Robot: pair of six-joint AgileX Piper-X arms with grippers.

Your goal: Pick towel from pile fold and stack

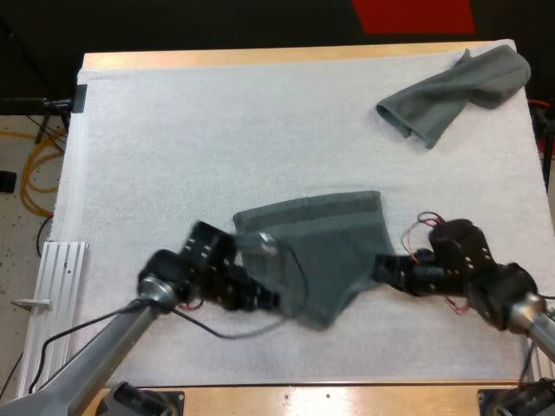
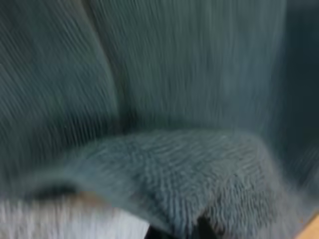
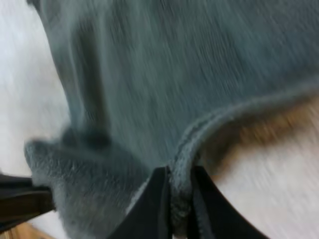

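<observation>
Fuzzy, ribbed cloth towel (image 1: pixel 338 243); mat (image 1: pixel 217 130) — nubbly, matt.

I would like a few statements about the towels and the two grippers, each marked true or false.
1. Two towels lie on the mat. True.
2. The far towel is a neat folded stack. False: it is crumpled, near the mat's far right corner.
3. The right gripper is shut on the near towel's edge. True.
4. The left gripper is at the far towel. False: it is at the near towel's left side, opposite the right gripper.
</observation>
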